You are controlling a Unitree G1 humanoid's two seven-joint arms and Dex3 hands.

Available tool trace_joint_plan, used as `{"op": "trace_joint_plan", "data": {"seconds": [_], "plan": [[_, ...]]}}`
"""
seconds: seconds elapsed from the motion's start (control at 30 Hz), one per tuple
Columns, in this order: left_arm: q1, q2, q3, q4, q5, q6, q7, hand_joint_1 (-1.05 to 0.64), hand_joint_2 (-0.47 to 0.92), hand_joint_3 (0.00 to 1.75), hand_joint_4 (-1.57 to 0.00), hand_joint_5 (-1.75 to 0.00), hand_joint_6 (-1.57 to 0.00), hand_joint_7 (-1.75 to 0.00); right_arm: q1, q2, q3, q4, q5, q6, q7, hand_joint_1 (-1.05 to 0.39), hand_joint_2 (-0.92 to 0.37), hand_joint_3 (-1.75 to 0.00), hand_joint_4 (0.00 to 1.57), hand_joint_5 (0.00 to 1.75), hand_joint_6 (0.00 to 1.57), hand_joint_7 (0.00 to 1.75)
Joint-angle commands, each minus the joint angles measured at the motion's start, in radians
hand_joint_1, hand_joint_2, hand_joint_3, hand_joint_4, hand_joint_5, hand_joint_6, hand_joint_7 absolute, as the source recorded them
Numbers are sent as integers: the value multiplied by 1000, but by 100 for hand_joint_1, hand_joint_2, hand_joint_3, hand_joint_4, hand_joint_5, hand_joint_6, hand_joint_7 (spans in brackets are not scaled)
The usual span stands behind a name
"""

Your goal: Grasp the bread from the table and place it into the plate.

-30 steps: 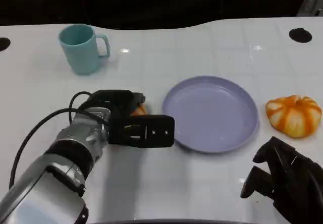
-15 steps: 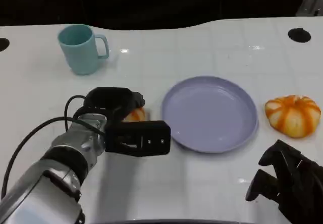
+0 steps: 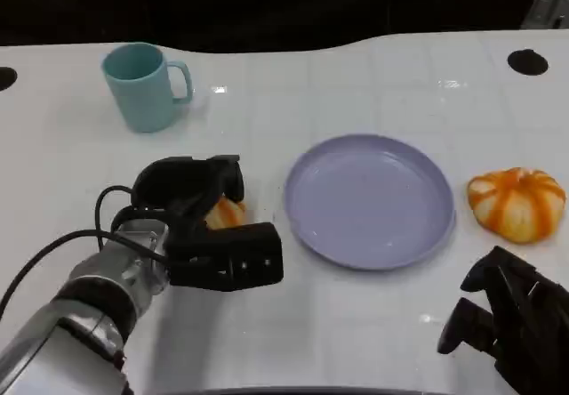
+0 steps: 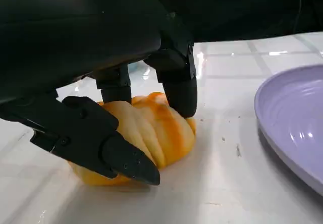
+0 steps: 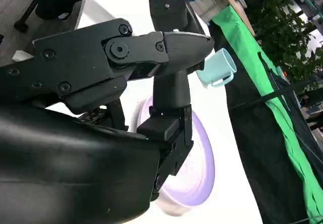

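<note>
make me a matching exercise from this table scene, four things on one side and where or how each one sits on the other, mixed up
Things:
1. mug
2. plate
3. bread
4. pumpkin

Places or states:
A. between the fingers of the left robot hand
B. far left of the table, handle facing right
C. middle of the table, nothing on it
D. right of the plate, apart from it

Pairs: 1-B, 2-C, 3-A, 4-D

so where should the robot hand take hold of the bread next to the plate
Across its ridged dome, from the side. The bread lies flat on the table, so only its sides and top are free; the left robot hand already brackets it.
</note>
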Motion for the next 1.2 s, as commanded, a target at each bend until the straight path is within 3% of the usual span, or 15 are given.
{"op": "trace_joint_plan", "data": {"seconds": [0.03, 0.1, 0.17, 0.23, 0.4, 0.73, 1.0, 1.2], "plan": [[-6, 21, 20, 0, -20, -25, 36, -16, 86, 36, -85, -175, -59, -175, 0, -11, -10, -8, 8, 1, -4, -49, -92, -24, 67, 175, 58, 156], [-15, 22, 30, -9, -30, -51, 57, -14, 78, 56, -85, -175, -59, -175, -1, -10, -10, -7, 8, 4, -6, -50, -92, -24, 66, 175, 58, 157], [-22, 19, 41, -15, -39, -69, 76, -14, 76, 61, -85, -175, -59, -175, -3, -11, -8, -7, 3, 5, -9, -50, -92, -24, 66, 175, 58, 157], [-30, 16, 51, -21, -47, -85, 95, -13, 58, 88, -87, -175, -60, -175, -5, -13, -5, -7, -4, 5, -13, -50, -92, -24, 66, 175, 58, 157], [-49, 13, 85, -40, -79, -133, 94, -7, 45, 111, -89, -175, -65, -175, -9, -4, -5, -6, 2, 9, -19, -49, -92, -24, 66, 175, 58, 158], [-84, -1, 123, -76, -112, -184, 104, -11, 42, 123, -92, -175, -69, -175, -5, -8, 5, -13, -5, 9, -27, -48, -92, -29, 66, 175, 57, 159], [-140, -33, 116, -97, -117, -187, 57, -15, 47, 109, -93, -175, -68, -175, -10, -7, 6, -6, -1, 8, -24, -49, -92, -26, 67, 175, 58, 159], [-181, -79, 87, -107, -100, -232, -21, -13, 35, 121, -93, -175, -71, -175, -7, -8, 16, -1, -5, -7, -8, -49, -92, -27, 68, 175, 58, 159]]}}
